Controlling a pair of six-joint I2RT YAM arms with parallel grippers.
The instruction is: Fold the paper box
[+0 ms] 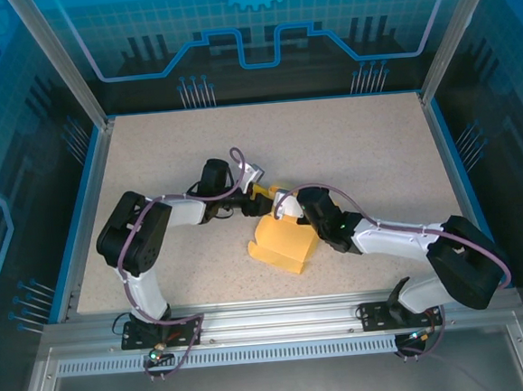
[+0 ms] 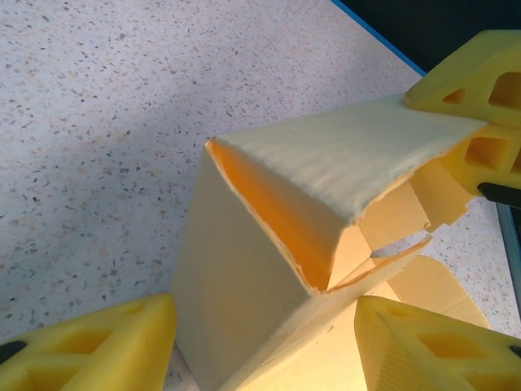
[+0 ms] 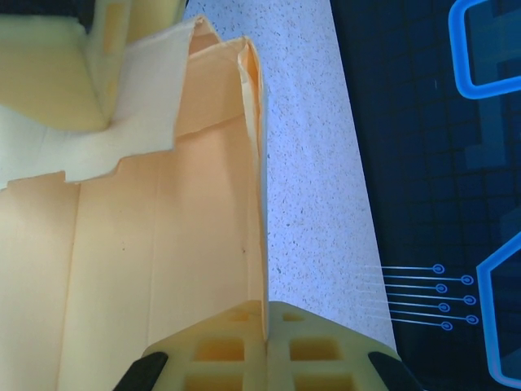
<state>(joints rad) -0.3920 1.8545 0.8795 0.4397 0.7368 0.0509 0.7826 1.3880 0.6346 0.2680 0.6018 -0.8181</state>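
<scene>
The paper box [image 1: 288,246] lies partly folded at the middle of the table, pale yellow with walls and flaps raised. In the left wrist view one corner of the box [image 2: 269,269] stands between my left gripper's [image 2: 264,314] yellow fingers [image 2: 89,346], which are spread wide and open. My right gripper [image 3: 264,314] is shut on the thin upper edge of a box wall [image 3: 163,244]. From above, the left gripper [image 1: 263,193] sits at the box's far side and the right gripper [image 1: 290,209] just beside it, over the far right corner.
Speckled tabletop [image 1: 348,143] surrounds the box, bounded by a blue rim and frame posts [image 1: 61,66]. Both arms reach inward from the near edge, their cables looping above them. In the left wrist view the right gripper's fingers [image 2: 480,106] show at the top right.
</scene>
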